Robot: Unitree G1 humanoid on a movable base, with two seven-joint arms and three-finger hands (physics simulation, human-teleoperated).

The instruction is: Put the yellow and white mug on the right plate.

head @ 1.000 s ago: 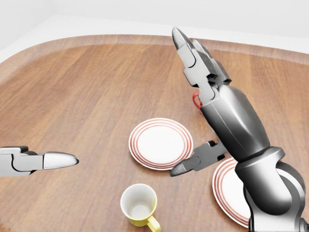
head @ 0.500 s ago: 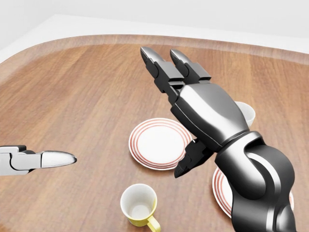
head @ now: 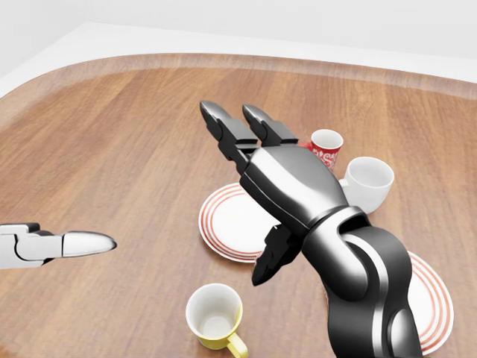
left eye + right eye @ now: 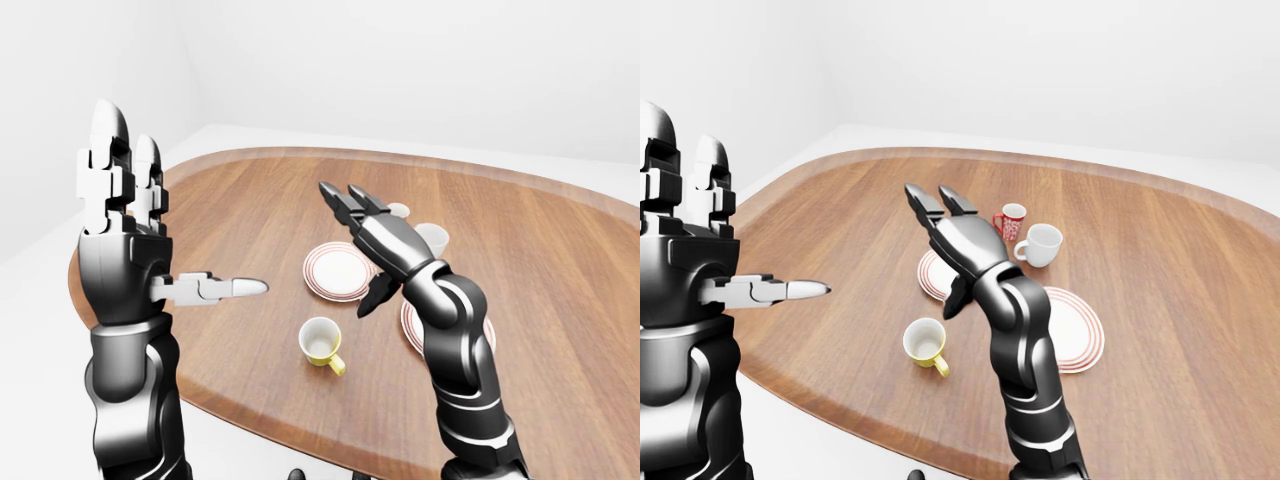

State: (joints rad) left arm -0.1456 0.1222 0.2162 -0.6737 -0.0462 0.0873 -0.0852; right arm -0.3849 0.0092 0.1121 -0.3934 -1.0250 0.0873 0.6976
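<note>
red mug (image 3: 326, 149) — white markings, unreadable — no other text

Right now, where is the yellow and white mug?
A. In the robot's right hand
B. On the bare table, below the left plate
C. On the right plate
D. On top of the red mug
B. In the head view the yellow and white mug stands upright on the wooden table, below the left plate, with the open right hand above it and not touching.

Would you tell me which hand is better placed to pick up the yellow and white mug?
Probably the right hand: it hangs open over the plates, near the yellow and white mug and the right plate. The left hand is raised, off to the left.
</note>
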